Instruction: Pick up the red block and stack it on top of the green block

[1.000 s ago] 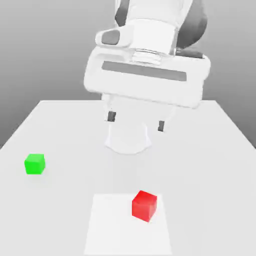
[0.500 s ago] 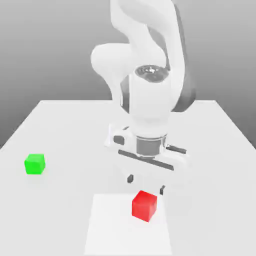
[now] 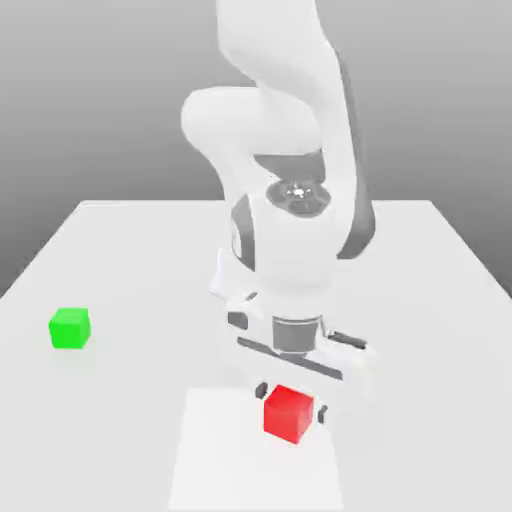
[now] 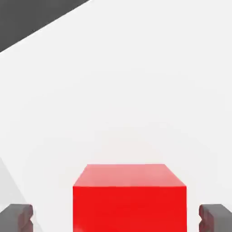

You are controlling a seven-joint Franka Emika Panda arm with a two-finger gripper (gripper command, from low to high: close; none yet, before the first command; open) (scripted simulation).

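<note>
Looking down from the exterior view, the white arm [image 3: 285, 200] bends over the white table [image 3: 120, 260] with its gripper [image 3: 291, 398] pointing straight down at the red block [image 3: 289, 412]. The block sits on a slightly brighter square patch [image 3: 225, 470] near the table's front edge. The two dark fingertips [image 3: 261, 389] stand spread, one at each side of the block's upper part, with a sliver of gap on both sides, so nothing is pinched. The green block [image 3: 70, 328] rests on the table well apart, far toward the exterior view's left, with nothing touching it.

From the hand view, the red block [image 4: 130, 197] fills the space between the two grey fingertips [image 4: 16, 217], its top face and one side face both visible. Clear white table [image 4: 136, 81] shows between each fingertip and the cube's side, confirming that the jaws are wide apart and not in contact with it. A dark backdrop [image 4: 27, 16] cuts across one corner beyond the table's edge.
</note>
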